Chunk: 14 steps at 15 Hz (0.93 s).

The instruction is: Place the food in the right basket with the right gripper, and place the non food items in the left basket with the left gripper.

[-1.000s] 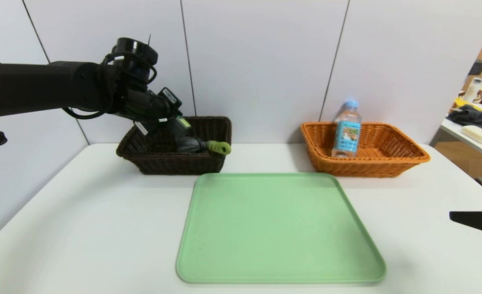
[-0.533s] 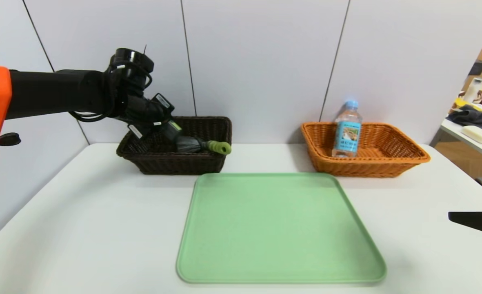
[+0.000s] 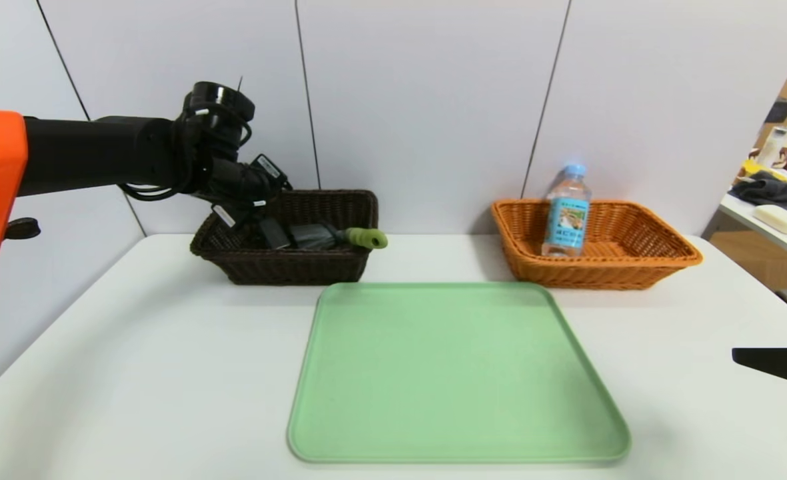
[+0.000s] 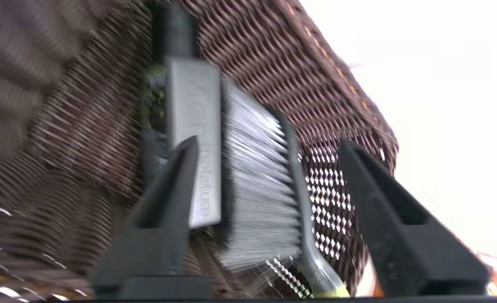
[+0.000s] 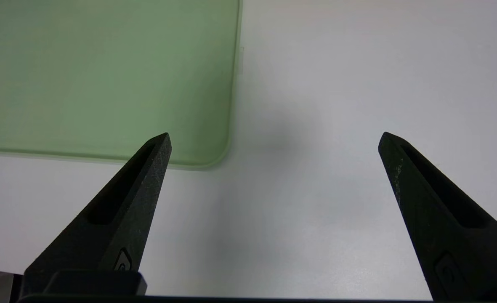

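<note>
The left basket point(image 3: 286, 268), dark brown wicker, stands at the back left. Inside it lies the scrub brush point(image 4: 259, 189), its green handle point(image 3: 367, 238) poking over the right rim. The black pump bottle point(image 4: 194, 126) lies beside the brush. My left gripper point(image 3: 263, 223) reaches down into this basket; in the left wrist view the left gripper point(image 4: 267, 145) is open, one finger in front of the bottle, the other clear of the brush. The water bottle point(image 3: 566, 212) stands upright in the orange right basket point(image 3: 633, 270). My right gripper point(image 3: 776, 363) hangs open at the table's right edge, and the right gripper point(image 5: 273, 136) holds nothing.
A bare light green tray point(image 3: 456, 373) lies mid-table in front of both baskets; its corner point(image 5: 206, 155) is near my right gripper. White wall panels rise just behind the baskets. A side table point(image 3: 776, 220) with loose things stands off to the right.
My left gripper sank lower into the dark basket with the pump bottle and its jaws spread apart. The brush handle shifted slightly right. The right arm stayed still.
</note>
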Tool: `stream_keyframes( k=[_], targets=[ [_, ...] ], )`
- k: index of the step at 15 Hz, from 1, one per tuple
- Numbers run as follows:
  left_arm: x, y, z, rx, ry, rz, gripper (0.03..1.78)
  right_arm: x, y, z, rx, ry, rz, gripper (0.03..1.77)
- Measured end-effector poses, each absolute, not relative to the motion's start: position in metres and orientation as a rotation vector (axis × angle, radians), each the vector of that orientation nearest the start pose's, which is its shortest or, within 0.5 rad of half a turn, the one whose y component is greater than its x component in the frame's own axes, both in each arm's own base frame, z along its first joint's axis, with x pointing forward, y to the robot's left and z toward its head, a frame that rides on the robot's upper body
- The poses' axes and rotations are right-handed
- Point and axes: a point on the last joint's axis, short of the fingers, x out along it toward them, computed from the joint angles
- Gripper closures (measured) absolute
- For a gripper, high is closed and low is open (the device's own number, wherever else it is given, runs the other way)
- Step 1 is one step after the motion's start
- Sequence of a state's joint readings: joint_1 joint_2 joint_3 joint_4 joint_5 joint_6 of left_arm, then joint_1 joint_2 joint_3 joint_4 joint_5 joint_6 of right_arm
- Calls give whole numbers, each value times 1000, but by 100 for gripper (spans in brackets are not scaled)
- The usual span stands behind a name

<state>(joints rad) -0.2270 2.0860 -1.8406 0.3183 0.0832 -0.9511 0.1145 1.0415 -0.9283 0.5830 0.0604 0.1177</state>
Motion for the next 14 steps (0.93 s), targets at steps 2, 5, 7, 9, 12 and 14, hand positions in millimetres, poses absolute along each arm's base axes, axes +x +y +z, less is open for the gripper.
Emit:
stream_keyframes(
  k=[2,5,7,9,12,14],
  targets=[
    [411,-92,238,-834,575,135,47,108,14,249,93,702,126,10],
    [401,-97,247,-798,589,112,36,108,14,250,91,689,127,10],
    [389,-101,258,-774,596,93,30,108,14,251,85,683,125,10],
    [376,-102,268,-767,609,86,25,108,14,252,78,682,122,10],
    [355,-95,282,-760,595,108,21,107,13,252,75,684,119,10],
    [340,-88,291,-753,575,119,18,106,13,252,76,683,121,10]
  ],
)
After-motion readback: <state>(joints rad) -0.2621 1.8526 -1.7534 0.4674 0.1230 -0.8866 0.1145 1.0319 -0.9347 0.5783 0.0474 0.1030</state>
